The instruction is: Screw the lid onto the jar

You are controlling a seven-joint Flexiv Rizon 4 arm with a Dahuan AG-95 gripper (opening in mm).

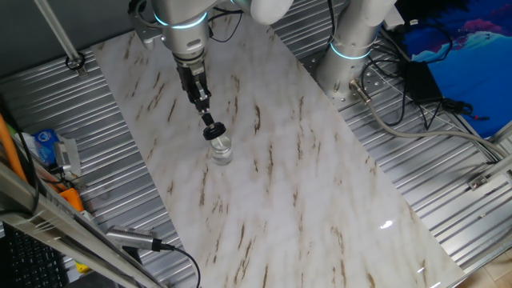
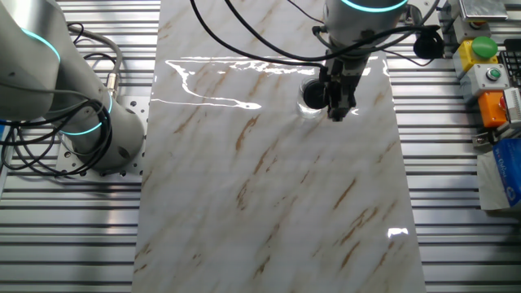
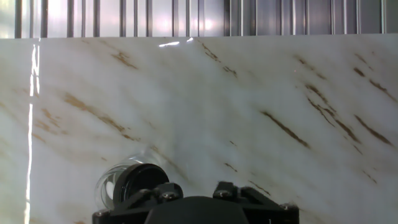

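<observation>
So the jar point(image 1: 221, 150) is standing upright on the marble-look table point(image 1: 304, 192), roughly mid-width toward the far end in one fixed view, and the lid point(image 1: 214, 131) is sitting on top of it, black cap over clear glass. The gripper point(image 1: 209, 120) comes straight down from the arm and its tips are right at the lid's edge, looks like touching, but honestly I can't tell if the fingers are pinching the cap or just resting spread beside it (they're tiny and dark against the dark lid). In the other fixed view the gripper point(image 2: 338, 104) covers part of the lid point(image 2: 311, 94). From the hand view the lid point(image 3: 138, 181) shows low left, with the jar point(image 3: 107, 185) glass rimming it
</observation>
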